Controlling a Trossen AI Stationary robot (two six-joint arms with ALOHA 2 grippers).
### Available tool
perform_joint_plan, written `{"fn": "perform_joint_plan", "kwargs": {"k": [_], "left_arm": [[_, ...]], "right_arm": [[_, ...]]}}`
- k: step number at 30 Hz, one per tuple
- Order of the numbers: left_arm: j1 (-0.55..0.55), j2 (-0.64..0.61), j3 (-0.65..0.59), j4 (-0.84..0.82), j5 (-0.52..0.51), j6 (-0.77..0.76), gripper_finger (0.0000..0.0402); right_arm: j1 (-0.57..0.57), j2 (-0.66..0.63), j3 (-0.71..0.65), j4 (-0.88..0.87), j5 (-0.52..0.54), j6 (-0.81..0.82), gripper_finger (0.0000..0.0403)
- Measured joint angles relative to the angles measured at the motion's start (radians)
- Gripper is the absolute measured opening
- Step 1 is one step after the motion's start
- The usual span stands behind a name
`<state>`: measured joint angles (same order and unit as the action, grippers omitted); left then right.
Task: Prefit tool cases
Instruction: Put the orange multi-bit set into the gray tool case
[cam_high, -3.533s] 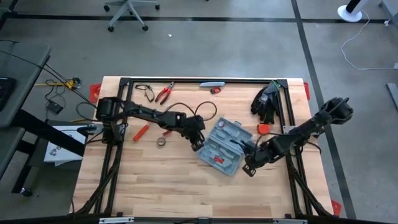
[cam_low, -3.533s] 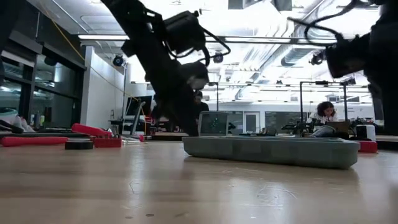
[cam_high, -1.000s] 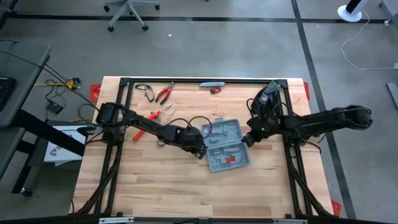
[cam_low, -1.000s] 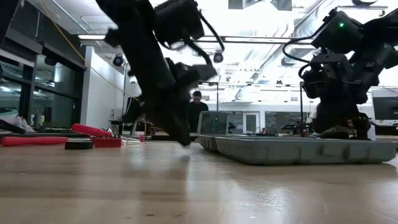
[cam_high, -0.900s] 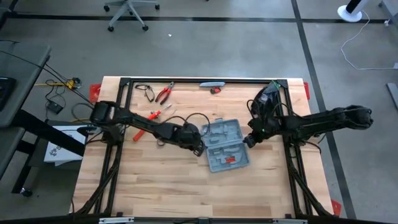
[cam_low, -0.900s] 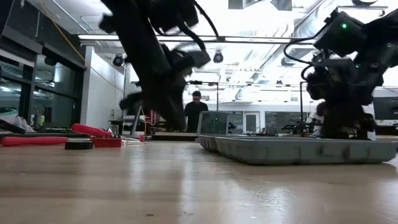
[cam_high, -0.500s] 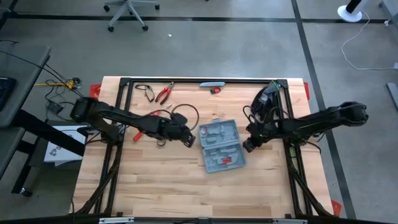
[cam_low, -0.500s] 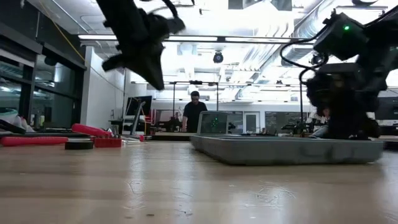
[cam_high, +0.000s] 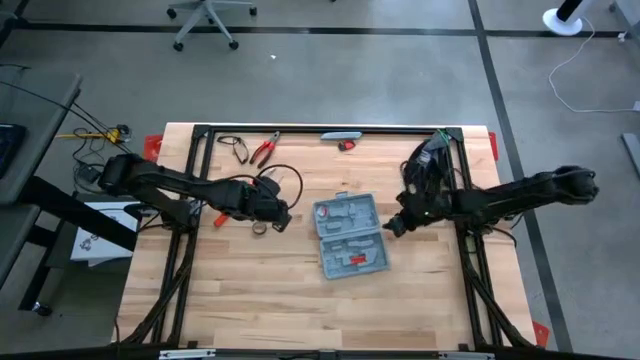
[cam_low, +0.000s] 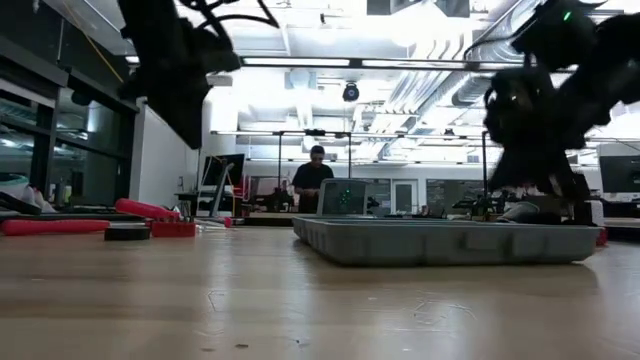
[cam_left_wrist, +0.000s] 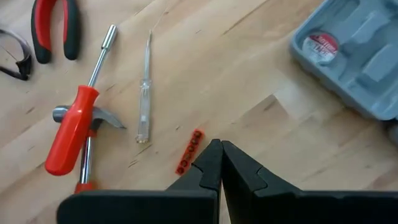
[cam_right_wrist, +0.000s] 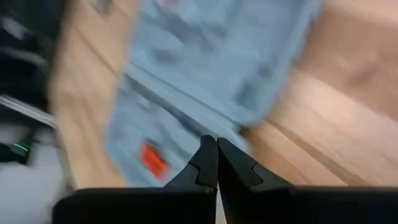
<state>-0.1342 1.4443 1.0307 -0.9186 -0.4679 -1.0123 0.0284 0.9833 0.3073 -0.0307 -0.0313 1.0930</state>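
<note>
"Where is the tool case (cam_high: 348, 234)?"

"It lies open and flat in the middle of the tabletop (cam_high: 250, 300), so its slots face up, ready for tools."

"And the hands?"

"The left hand (cam_high: 281, 215) hangs over the loose tools, pinched shut, empty. The right hand (cam_high: 390, 228) sits just beside the case, shut too, holding nothing."
</note>
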Motion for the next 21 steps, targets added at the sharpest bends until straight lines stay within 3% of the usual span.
{"fn": "perform_joint_plan", "kwargs": {"k": [4, 10, 14, 21], "left_arm": [[0.005, -0.032, -0.103, 0.15, -0.026, 0.045, 0.001], [0.045, -0.128, -0.243, 0.38, 0.073, 0.162, 0.0053], [0.059, -0.189, -0.276, 0.352, 0.135, 0.178, 0.0086], [0.068, -0.244, -0.28, 0.303, 0.107, 0.196, 0.013]], "right_arm": [[0.018, -0.148, 0.0, 0.0, 0.13, 0.088, 0.0], [0.089, -0.26, 0.0, -0.003, 0.343, 0.113, 0.0], [0.143, -0.253, 0.0, -0.002, 0.427, 0.163, 0.0], [0.185, -0.205, 0.0, -0.008, 0.456, 0.19, 0.0]]}}
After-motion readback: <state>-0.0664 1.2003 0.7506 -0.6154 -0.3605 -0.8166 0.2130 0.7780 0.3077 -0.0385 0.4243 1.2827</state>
